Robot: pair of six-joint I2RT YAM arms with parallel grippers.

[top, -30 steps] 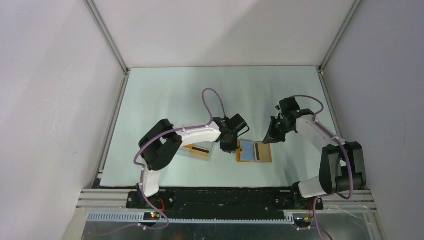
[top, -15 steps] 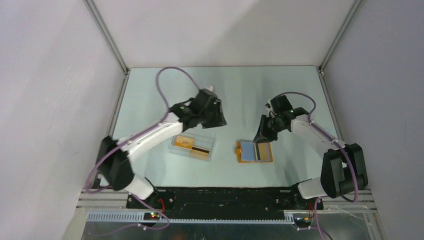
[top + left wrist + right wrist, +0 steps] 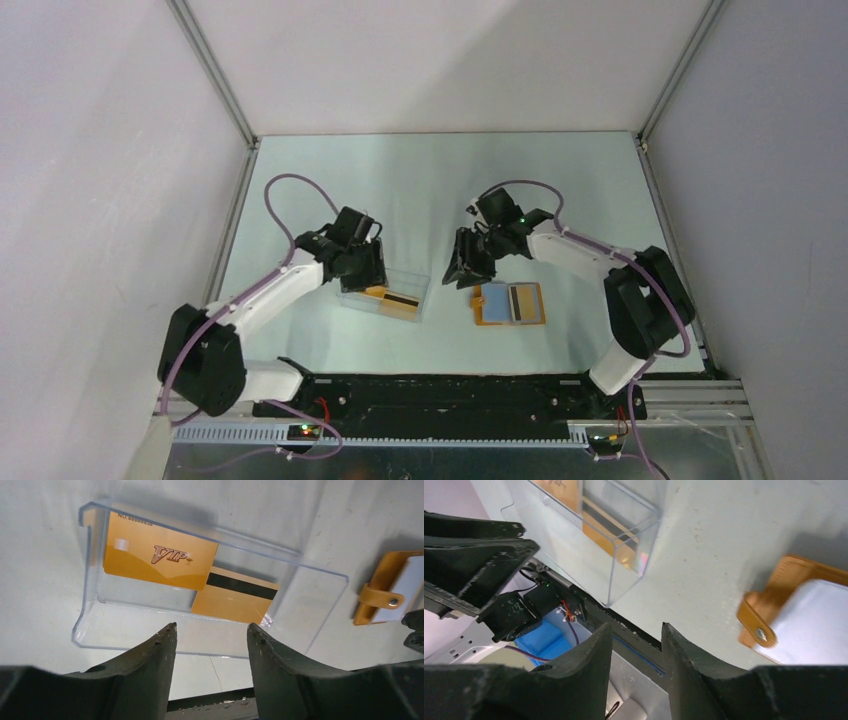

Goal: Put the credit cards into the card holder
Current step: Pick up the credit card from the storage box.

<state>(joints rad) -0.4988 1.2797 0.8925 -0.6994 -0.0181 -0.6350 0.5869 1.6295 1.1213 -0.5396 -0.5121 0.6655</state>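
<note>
Two golden-orange credit cards lie overlapping inside a clear plastic box: a VIP card and a card with a dark stripe. The orange-tan card holder lies open to the right of the box, blue-grey on its left half, with a striped orange card face showing on its right half. Its strap and snap show in the left wrist view and the right wrist view. My left gripper is open and empty over the box's left end. My right gripper is open and empty between box and holder.
The clear box has upright walls on its long sides and an open top. The black base rail runs along the near edge. Grey walls close in the table on the left, right and back.
My left arm swung left from beside the card holder, went up the table, then came down over the clear box. My right gripper moved left, past the holder's far-left corner.
</note>
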